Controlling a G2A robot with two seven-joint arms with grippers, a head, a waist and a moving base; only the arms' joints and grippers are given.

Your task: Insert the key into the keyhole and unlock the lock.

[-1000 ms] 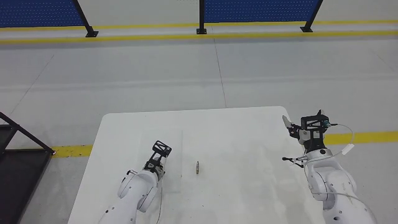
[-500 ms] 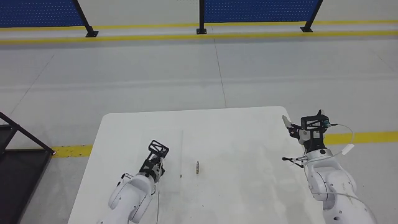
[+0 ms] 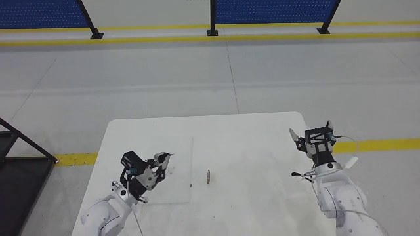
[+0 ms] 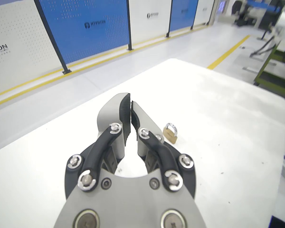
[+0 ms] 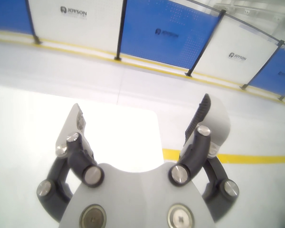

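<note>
One lock (image 4: 170, 133), two tools. Lying on the table (image 4: 204, 91) near the left tool (image 4: 131, 102), ahead of its tips and off to one side; those tips pressed together. Right tool (image 5: 140, 100) spread wide over the table's edge near a corner, well apart from the lock, broad table surface between.

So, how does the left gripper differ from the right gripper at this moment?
The left gripper has its fingers shut, tips together; the right gripper has its fingers wide open. The left gripper hangs over the table close to the brass padlock; the right gripper sits at the table's right edge, far from the brass padlock. Both have the same build, and something thin shows in the left one only.
</note>
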